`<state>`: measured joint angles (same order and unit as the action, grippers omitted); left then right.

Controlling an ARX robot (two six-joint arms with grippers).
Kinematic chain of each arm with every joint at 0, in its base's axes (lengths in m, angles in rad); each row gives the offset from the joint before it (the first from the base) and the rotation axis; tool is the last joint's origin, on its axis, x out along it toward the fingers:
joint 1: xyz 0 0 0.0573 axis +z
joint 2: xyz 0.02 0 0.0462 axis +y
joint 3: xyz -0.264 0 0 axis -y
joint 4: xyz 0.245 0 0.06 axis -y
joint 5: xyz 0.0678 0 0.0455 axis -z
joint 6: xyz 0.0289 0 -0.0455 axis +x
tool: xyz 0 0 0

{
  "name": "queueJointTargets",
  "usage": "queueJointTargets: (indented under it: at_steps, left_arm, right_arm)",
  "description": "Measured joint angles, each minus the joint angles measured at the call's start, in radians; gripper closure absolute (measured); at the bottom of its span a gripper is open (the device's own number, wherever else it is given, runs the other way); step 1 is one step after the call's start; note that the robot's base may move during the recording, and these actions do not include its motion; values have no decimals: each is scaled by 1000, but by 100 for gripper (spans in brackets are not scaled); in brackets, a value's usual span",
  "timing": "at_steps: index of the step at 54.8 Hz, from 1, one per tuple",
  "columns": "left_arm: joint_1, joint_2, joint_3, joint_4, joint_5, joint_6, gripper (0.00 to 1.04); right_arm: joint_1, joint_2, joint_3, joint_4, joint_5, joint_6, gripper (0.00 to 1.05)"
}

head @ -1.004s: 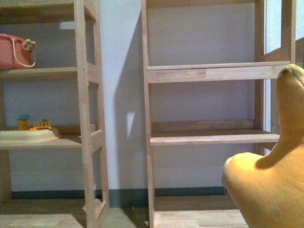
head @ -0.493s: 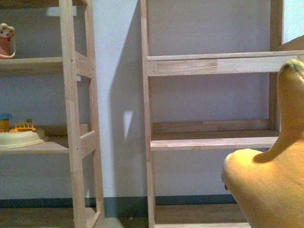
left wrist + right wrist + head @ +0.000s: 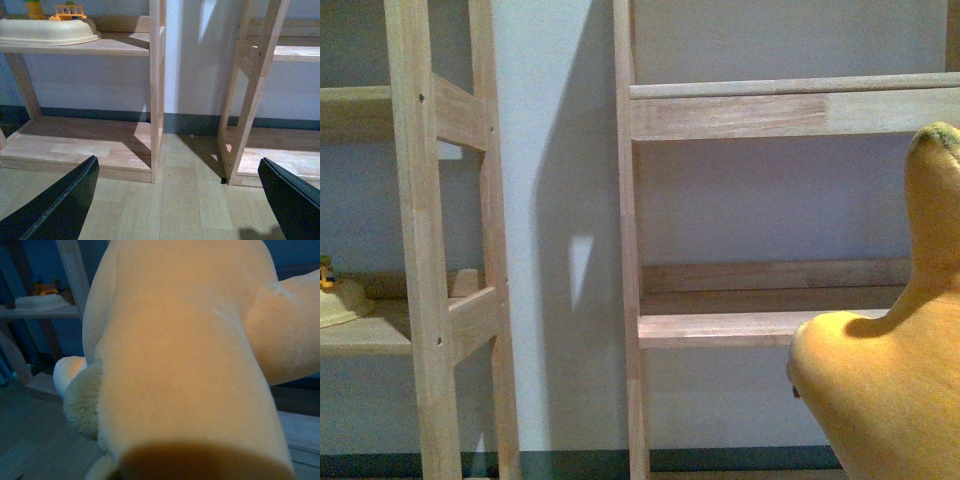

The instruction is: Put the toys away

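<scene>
Soft, light, squashy plush toy [image 3: 890, 400] pressed right up against the right claw, hiding it; probably gripped, closure impossible to tell. Best squeezed around thick body, not floppy limb. Left claw [image 3: 177, 160] spread wide, empty.

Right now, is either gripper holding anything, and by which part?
Left gripper open, empty. The orange plush fills the right wrist view, likely held by that arm; the grip spot is hidden.

Front view dim, warm cast, slightly soft. Broad shadow from shelf post [image 3: 625, 250] on wall [image 3: 520, 150], one small bright patch inside. Near-lens plush [image 3: 890, 400] top-lit, defocused. Right wrist view: plush blurred, background dark blue. Left wrist view sharpest, evenly lit.
</scene>
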<state>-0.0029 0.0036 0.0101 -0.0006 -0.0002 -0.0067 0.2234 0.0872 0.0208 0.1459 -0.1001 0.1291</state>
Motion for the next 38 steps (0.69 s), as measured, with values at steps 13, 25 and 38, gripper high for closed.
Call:
queueJointTargets:
  at_steps: [13,25,38]
  left_arm:
    - [0,0,0,0,0,0,6]
    - [0,0,0,0,0,0,6]
    - [0,0,0,0,0,0,6]
  right_arm:
    - [0,0,0,0,1,0,84]
    - [0,0,0,0,0,0,84]
    - [0,0,0,0,0,0,84]
